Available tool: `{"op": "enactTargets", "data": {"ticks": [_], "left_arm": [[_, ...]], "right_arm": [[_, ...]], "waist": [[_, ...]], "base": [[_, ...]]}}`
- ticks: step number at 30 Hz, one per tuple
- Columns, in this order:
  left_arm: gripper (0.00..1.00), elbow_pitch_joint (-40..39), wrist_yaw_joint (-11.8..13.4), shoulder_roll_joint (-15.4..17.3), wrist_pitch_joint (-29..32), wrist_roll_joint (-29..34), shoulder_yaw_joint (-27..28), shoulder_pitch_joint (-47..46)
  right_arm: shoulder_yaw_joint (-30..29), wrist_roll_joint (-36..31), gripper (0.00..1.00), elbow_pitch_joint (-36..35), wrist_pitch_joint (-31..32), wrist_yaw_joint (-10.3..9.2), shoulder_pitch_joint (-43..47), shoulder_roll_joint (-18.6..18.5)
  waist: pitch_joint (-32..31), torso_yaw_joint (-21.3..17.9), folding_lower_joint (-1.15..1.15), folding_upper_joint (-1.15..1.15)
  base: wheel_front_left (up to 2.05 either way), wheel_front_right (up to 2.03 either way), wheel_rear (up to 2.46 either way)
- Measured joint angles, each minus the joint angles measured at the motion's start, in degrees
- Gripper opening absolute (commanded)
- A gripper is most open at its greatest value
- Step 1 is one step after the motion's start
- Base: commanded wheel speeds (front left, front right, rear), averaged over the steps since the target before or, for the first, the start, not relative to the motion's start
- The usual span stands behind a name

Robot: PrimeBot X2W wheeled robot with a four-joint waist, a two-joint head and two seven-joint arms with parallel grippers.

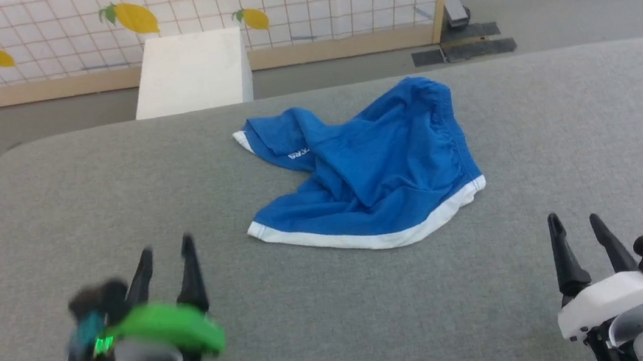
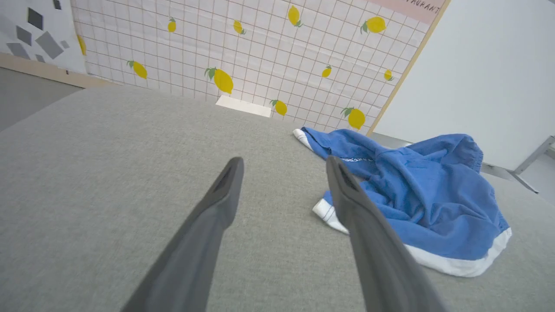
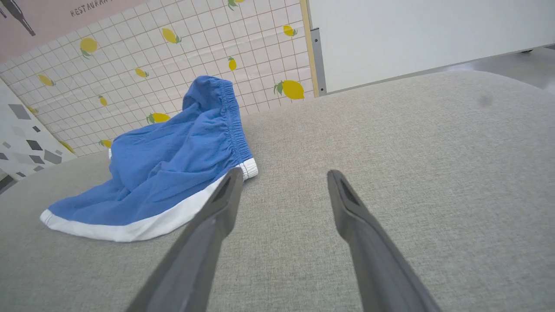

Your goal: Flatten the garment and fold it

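Your left tool (image 1: 166, 246) is blurred in the head view: its green and white body smears together and runs off the bottom edge. The right tool (image 1: 574, 217) loses its wrist at the lower corner. The white lettering (image 1: 298, 154) on the shorts (image 1: 380, 161) is too small to read, and their folds hide the cloth beneath. In each wrist view one dark finger (image 2: 360, 216) covers part of the white hem (image 2: 455, 264). The pink sign (image 3: 91, 8) is cut by the top edge. The worktop (image 1: 339, 325) hides the base of the white box (image 1: 191, 70).
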Motion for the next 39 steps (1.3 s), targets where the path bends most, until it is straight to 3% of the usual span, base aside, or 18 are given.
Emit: {"op": "enactTargets", "data": {"ticks": [3,8,12,16,23,24,25,26,27,32,39], "left_arm": [[1.00,4.32,0.55,0.07,9.96,-0.46,-2.23,-8.89],[1.00,13.13,1.05,0.43,32.77,-0.73,-6.44,-21.77],[1.00,16.99,1.88,1.92,42.92,0.16,-8.76,-27.31],[1.00,20.49,2.33,4.16,47.93,1.34,-9.96,-29.21],[1.00,22.47,1.65,4.46,47.64,1.37,-10.98,-30.21],[0.81,22.71,1.38,4.49,47.52,1.37,-11.10,-30.22],[0.08,22.81,1.07,4.53,47.06,1.37,-11.35,-30.22],[0.00,22.88,0.68,4.53,46.36,1.33,-11.47,-30.22],[0.00,23.09,-0.47,4.24,44.97,0.26,-11.83,-30.15],[0.00,20.78,-1.31,3.10,38.08,-3.60,-9.73,-27.28],[0.00,12.27,-1.77,1.30,31.84,-8.17,-8.20,-21.49]], "right_arm": [[-0.02,0.21,1.00,-0.78,-0.02,0.00,-0.47,0.00],[0.58,0.69,1.00,-1.15,-0.10,0.00,-2.49,0.00],[1.04,1.07,1.00,-1.16,-0.54,0.00,-3.23,0.01],[0.75,1.81,1.00,-1.16,-1.04,0.00,-3.62,0.04],[-1.21,2.27,1.00,-0.92,-1.34,0.00,-3.62,-0.02],[-1.31,2.27,1.00,-0.90,-1.42,0.00,-3.62,-0.02],[-1.44,2.27,1.00,-0.93,-1.53,0.00,-3.62,-0.02],[-1.59,2.26,1.00,-0.98,-1.53,0.00,-3.62,-0.02],[-1.53,1.96,1.00,-1.03,-1.53,0.00,-3.62,-0.02],[0.74,-0.33,1.00,-0.87,-0.12,0.00,-5.15,-0.02],[4.54,-7.78,1.00,-0.26,20.43,0.00,-16.17,0.03]], "waist": [[1.43,-0.63,0.00,0.00],[4.45,-1.59,0.00,0.00],[6.87,-2.62,0.00,0.00],[9.10,-3.82,0.00,0.00],[11.96,-5.17,0.00,0.00],[12.15,-5.21,0.00,0.00],[12.31,-5.22,0.00,0.00],[12.37,-5.13,0.00,0.00],[12.30,-4.71,0.00,0.00],[11.80,-3.98,0.00,0.00],[12.07,-2.24,0.00,0.00]], "base": [[0.00,0.00,0.00],[0.00,0.00,0.00],[0.00,0.00,0.00],[0.00,0.00,0.00],[0.00,0.00,0.00],[0.00,0.00,0.00],[0.00,0.00,0.00],[0.00,0.00,0.00],[0.00,0.00,0.00],[0.00,0.00,0.00],[0.00,0.00,0.00]]}}
